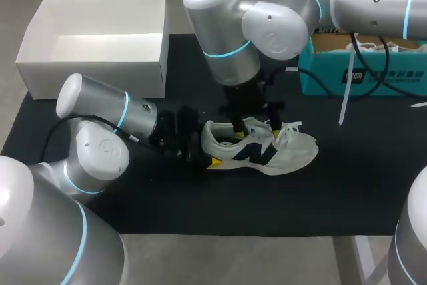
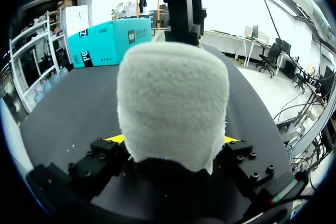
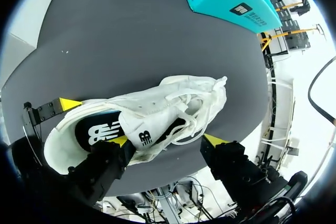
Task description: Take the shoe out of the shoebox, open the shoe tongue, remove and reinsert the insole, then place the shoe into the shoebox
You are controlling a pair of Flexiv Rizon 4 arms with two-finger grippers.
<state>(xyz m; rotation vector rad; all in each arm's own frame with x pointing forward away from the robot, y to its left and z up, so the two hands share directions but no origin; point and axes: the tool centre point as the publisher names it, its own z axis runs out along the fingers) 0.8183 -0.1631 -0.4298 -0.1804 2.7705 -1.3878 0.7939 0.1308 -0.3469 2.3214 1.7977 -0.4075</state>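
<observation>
Shoe [image 1: 267, 153] sits mid-frame in the head view on the black mat [image 1: 200, 211], its heel clamped by the left gripper [image 2: 172, 141], so the right gripper [image 3: 167, 141], spread open astride the tongue [image 3: 143, 129], should pinch only the tongue and lift gently.

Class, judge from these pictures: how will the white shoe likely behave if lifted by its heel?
Probably light: the shoe has a thick foam-like sole. Its tongue and loose laces would likely flop. The padded heel may squash in the left gripper.
</observation>
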